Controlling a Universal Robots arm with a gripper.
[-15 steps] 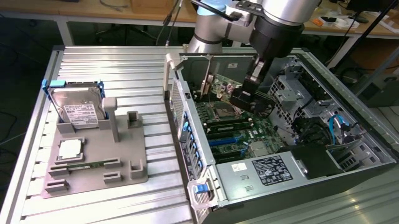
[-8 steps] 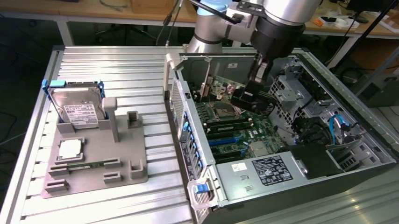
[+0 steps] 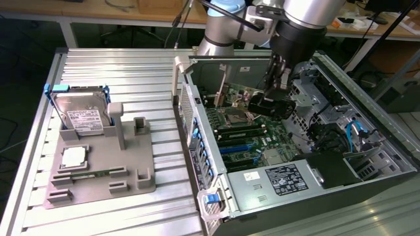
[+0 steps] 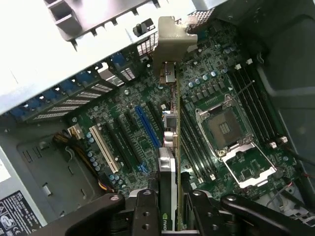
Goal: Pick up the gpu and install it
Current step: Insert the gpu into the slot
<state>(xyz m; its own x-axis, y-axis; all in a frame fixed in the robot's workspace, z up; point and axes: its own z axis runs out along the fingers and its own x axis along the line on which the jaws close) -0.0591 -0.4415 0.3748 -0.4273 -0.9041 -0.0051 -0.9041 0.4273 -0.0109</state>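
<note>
Install step underway. Black hand [image 4: 172, 200] closed on the gpu [image 4: 173, 118], a thin green circuit card with beige metal bracket, held edge-on above green motherboard [image 4: 216, 64]. Seating likely needs edge aligned over one of the expansion slots [image 4: 147, 127].

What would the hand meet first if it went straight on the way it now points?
Most likely the motherboard. The hand, shut on the gpu, points into the open case, so the card's far edge should reach the board's slot area first; which slot is unclear.
</note>
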